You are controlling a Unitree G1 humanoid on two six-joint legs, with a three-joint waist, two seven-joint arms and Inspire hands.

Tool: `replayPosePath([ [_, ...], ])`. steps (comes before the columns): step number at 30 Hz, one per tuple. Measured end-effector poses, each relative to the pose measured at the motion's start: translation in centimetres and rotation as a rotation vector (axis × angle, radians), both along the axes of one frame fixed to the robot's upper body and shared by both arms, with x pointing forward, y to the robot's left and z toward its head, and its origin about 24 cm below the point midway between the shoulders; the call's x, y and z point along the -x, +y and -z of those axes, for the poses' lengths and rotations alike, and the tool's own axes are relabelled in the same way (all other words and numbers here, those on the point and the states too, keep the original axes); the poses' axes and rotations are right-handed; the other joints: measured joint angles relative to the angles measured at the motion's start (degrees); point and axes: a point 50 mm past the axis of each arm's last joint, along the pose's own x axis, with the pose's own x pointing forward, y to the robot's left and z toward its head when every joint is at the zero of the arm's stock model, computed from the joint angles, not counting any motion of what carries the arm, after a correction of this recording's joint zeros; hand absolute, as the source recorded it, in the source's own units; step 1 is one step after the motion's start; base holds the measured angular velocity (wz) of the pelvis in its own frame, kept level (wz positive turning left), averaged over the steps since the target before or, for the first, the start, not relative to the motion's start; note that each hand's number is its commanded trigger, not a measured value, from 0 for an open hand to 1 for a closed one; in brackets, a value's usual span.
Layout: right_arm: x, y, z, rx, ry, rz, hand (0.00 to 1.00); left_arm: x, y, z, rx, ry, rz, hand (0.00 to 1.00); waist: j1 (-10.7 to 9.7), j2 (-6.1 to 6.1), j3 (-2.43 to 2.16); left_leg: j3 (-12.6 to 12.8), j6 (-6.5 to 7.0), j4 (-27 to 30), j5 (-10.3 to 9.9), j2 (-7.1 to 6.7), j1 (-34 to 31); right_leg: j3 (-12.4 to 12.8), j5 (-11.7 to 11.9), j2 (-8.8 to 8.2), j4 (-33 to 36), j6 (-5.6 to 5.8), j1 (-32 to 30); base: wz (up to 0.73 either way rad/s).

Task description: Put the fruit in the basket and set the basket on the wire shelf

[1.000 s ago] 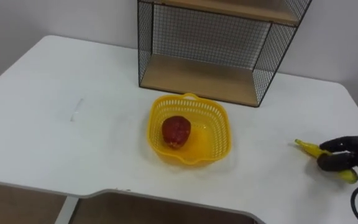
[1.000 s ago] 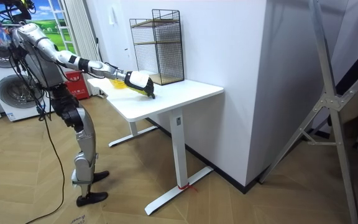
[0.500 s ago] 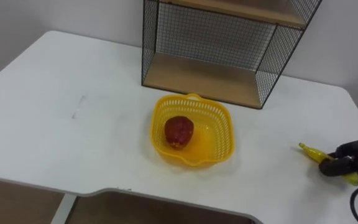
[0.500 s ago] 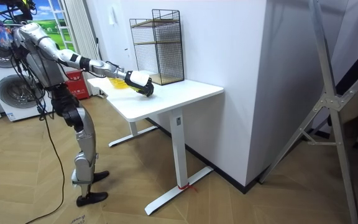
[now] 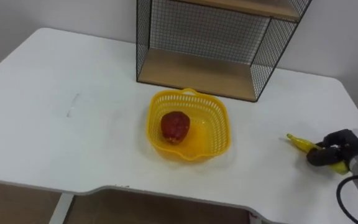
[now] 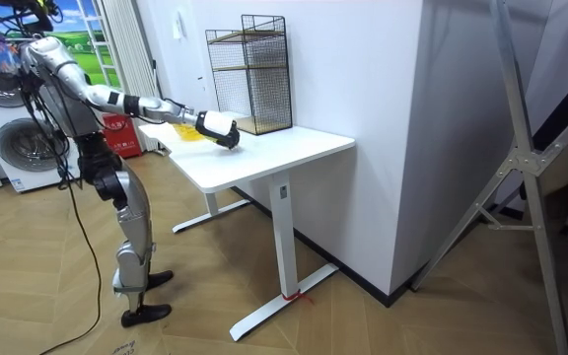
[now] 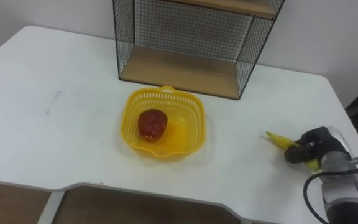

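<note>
A yellow plastic basket (image 5: 218,118) (image 7: 192,117) sits mid-table in front of the wire shelf (image 5: 210,43) (image 7: 185,37). Inside it lies a red fruit (image 5: 175,126) (image 7: 152,122). At the table's right side my right hand (image 5: 332,151) (image 7: 310,150) is shut on a yellow banana (image 5: 299,144) (image 7: 278,140), whose stem end sticks out toward the basket. In the room view the right hand (image 6: 223,131) reaches over the table beside the basket (image 6: 187,133), with the wire shelf (image 6: 249,71) behind.
The white table (image 5: 55,124) (image 7: 36,130) (image 6: 264,148) has a notched front edge and open room on its left half. The shelf's wooden lower board (image 5: 197,74) lies just behind the basket. A white wall backs the table.
My right hand, now shut on the banana, has drawn a little nearer the basket. The head camera has shifted slightly. Basket and red fruit lie as before.
</note>
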Motion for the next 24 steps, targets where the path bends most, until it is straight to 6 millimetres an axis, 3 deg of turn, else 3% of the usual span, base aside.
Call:
replayPosePath([
  [5,-1.5,2.7,-2.7,-0.182,-0.216,-0.045,1.00,0.1,0.2,0.0,-0.032,-0.008,-0.005,0.00,-0.88,0.32,-0.07,0.49,0.14,-1.81,0.89,-0.33,1.08,0.24,0.00,-0.32,-0.27,0.00,0.58,0.01],
  [10,-2.4,4.2,-5.7,-0.207,-0.378,-0.098,1.00,-0.1,-0.3,0.1,-0.030,-0.029,0.012,0.00,-1.02,0.28,0.38,0.21,0.18,-1.78,0.82,-0.35,0.79,0.20,0.01,-0.31,-0.30,0.00,0.48,0.03],
  [14,-2.7,5.3,-8.0,-0.240,-0.493,-0.142,1.00,-0.1,-0.6,0.2,-0.023,-0.031,0.015,0.00,-1.02,1.09,0.72,0.30,0.19,-1.57,0.81,-0.33,0.13,0.27,0.01,-0.32,-0.30,0.00,-0.10,-0.01],
  [19,-2.6,6.6,-11.1,-0.216,-0.621,-0.211,1.00,-0.2,-1.0,0.2,-0.012,-0.037,0.013,0.00,-1.25,1.81,0.38,0.70,0.17,-1.44,0.86,-0.19,-0.97,0.12,0.01,-0.34,-0.15,0.00,-1.34,-0.02],
  [21,-2.5,7.5,-12.4,-0.187,-0.670,-0.253,1.00,-0.7,-1.1,0.1,-0.010,-0.057,0.022,0.00,-1.46,1.64,0.30,0.75,0.14,-1.54,0.89,-0.11,-0.87,0.19,0.01,-0.29,-0.15,0.00,-1.50,0.00],
  [24,-2.5,8.5,-12.8,-0.187,-0.681,-0.301,1.00,-1.1,-1.2,0.1,-0.006,-0.071,0.034,0.00,-1.23,1.03,0.18,1.05,0.12,-1.74,0.90,-0.01,-0.23,0.65,0.01,-0.25,-0.11,0.00,-1.26,-0.05],
])
